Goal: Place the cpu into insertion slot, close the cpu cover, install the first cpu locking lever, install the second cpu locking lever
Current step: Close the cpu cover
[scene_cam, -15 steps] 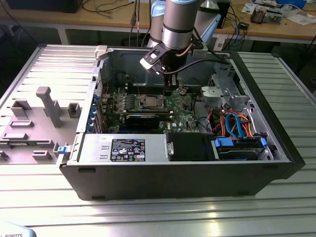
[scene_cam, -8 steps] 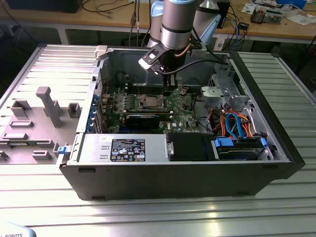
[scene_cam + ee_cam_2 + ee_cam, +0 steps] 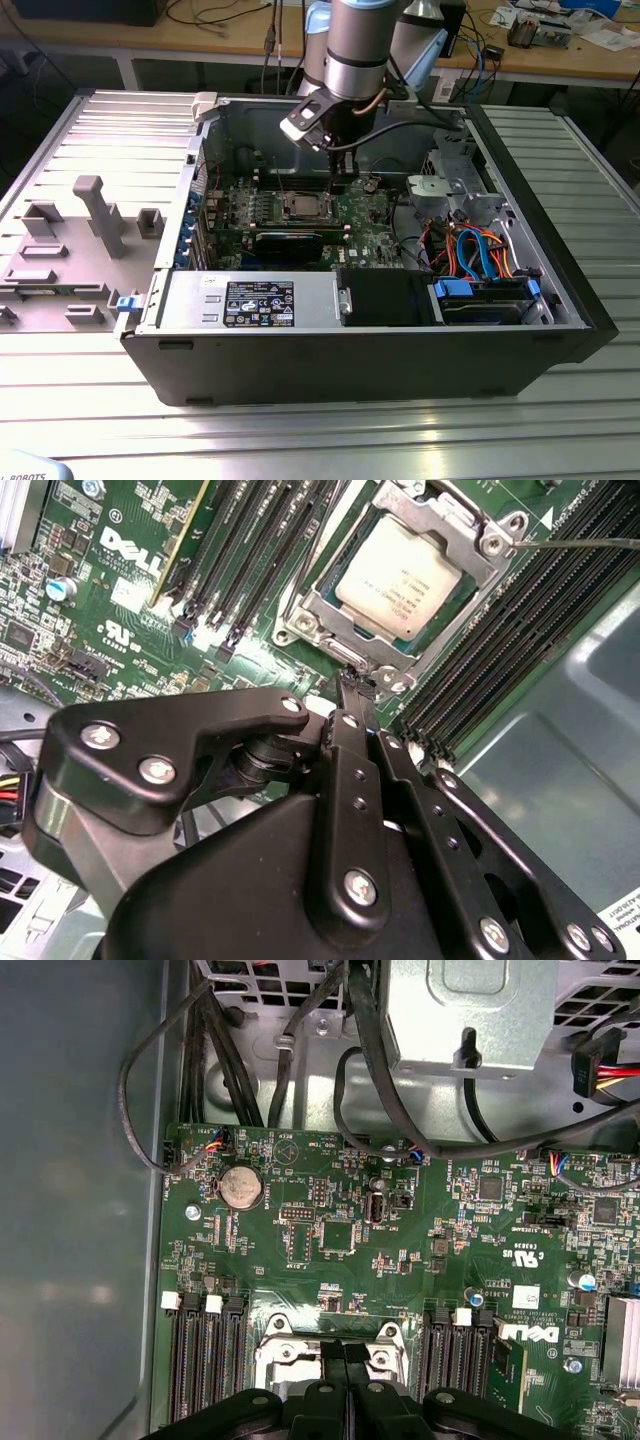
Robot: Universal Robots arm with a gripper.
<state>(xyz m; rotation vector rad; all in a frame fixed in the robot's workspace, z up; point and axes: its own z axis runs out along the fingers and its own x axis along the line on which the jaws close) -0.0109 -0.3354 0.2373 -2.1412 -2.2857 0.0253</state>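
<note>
Tool: clenched, its fingertips (image 3: pixel 355 680) pressed together with nothing seen between them, and lowered to the motherboard.
Tool tip: just beside the middle of the nearer edge of the cpu cover (image 3: pixel 322 610); whether it touches I cannot tell.
Cpu cover: lying flat, framing the chip.
Cpu: seated in the insertion slot (image 3: pixel 272 1352), its silver-grey top (image 3: pixel 398 577) showing through the cover's window.
Key relation: in the exterior view the cpu lies at about 8 o'clock from the tool, close by.
Locking lever: a thin rod (image 3: pixel 585 542) whose long axis runs away from the cover's far corner; latched or not, I cannot tell.
Computer case: open (image 3: pixel 400 370), at 6 o'clock from the tool, resting on the ribbed desk (image 3: pixel 560 440).
</note>
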